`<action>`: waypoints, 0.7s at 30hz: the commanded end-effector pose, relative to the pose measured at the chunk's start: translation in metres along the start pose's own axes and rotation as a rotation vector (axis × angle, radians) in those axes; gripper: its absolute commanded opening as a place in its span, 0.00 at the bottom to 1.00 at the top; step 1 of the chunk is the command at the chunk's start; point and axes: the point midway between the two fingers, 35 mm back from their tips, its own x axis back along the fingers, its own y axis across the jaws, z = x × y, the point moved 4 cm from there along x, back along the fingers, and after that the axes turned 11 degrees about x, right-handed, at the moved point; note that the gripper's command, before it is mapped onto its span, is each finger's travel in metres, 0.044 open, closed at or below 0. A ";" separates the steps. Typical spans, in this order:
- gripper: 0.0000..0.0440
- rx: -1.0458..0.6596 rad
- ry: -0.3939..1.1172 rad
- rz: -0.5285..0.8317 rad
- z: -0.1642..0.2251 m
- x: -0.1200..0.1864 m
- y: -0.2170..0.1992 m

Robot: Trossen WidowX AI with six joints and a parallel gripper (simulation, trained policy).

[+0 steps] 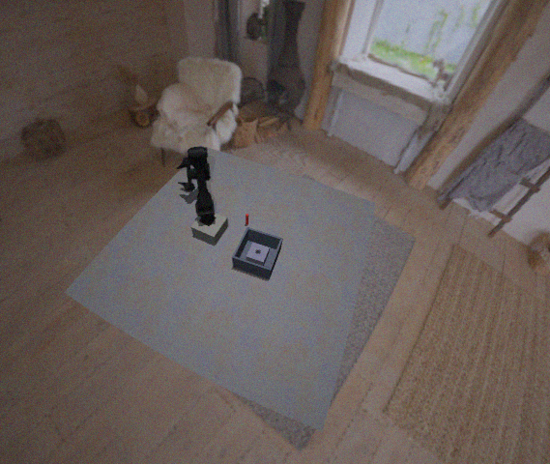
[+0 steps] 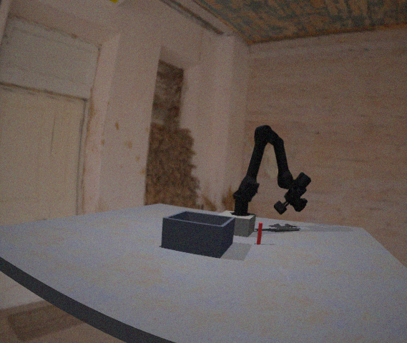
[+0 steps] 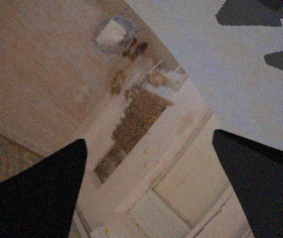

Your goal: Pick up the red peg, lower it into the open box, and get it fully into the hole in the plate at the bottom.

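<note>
The red peg [image 1: 246, 219] [image 2: 259, 233] stands upright on the grey table top, just beside the dark blue open box [image 1: 239, 254] [image 2: 196, 236]. Inside the box lies a light grey plate [image 1: 257, 252] with a small dark hole in its middle. My gripper [image 1: 184, 175] [image 2: 289, 205] [image 3: 151, 142] is open and empty. It hangs above the table on the far side of the arm's base, well away from the peg and the box. The wrist view shows only the two dark fingers, the table edge and the room; neither peg nor box is in it.
The arm stands on a pale block [image 1: 209, 230] [image 2: 244, 224] next to the box. The table top [image 1: 205, 319] [image 2: 270, 288] ends in edges on all sides. A white armchair [image 1: 197, 101] and a window are far behind.
</note>
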 end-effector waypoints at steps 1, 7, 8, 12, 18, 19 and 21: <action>0.94 0.011 -0.027 -0.004 -0.005 0.002 0.004; 1.00 0.022 -0.231 -0.023 -0.041 0.033 0.031; 1.00 0.023 -0.266 -0.026 -0.046 0.039 0.035; 1.00 0.025 -0.406 -0.036 -0.065 0.066 0.053; 1.00 0.014 -0.615 -0.038 -0.086 0.117 0.073; 1.00 0.009 -0.650 -0.036 -0.089 0.126 0.076; 1.00 -0.003 -0.718 -0.032 -0.093 0.146 0.080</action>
